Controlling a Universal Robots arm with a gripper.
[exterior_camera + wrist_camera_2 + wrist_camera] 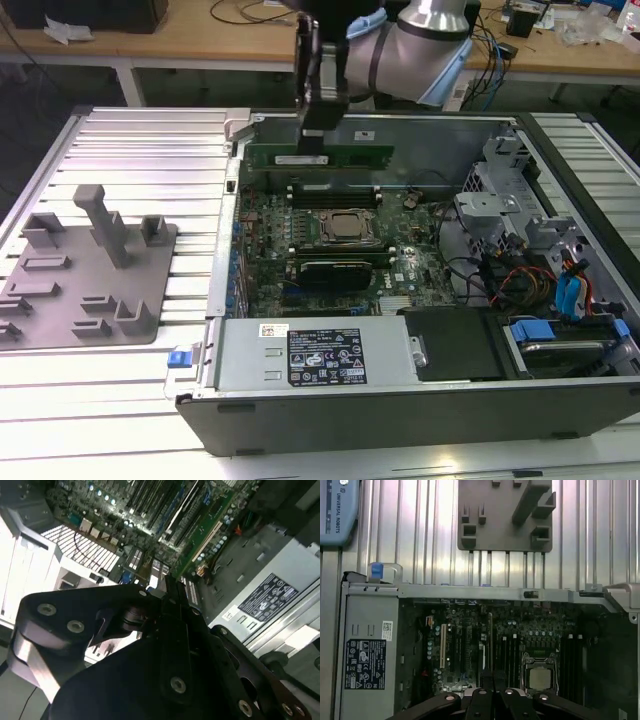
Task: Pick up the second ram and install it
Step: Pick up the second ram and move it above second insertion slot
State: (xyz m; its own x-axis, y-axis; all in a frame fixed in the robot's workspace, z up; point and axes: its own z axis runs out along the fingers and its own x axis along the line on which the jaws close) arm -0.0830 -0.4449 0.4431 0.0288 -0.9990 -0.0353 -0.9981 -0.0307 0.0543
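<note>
While the ram (350, 156) is seen pinched in the gripper (316, 148) above the slots (330, 187) near the CPU (347, 227) in the exterior view, the power supply (270, 597) is shown past the gripper in the second wrist view, and the grey fixture (505, 515) outside the case (470, 591) in the first wrist view.

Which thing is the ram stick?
Find the big open computer case in the exterior view. Along its far wall, under the black gripper, is the second ram. It is the only long thin green strip with a white sticker; the slots beside it are black.
</note>
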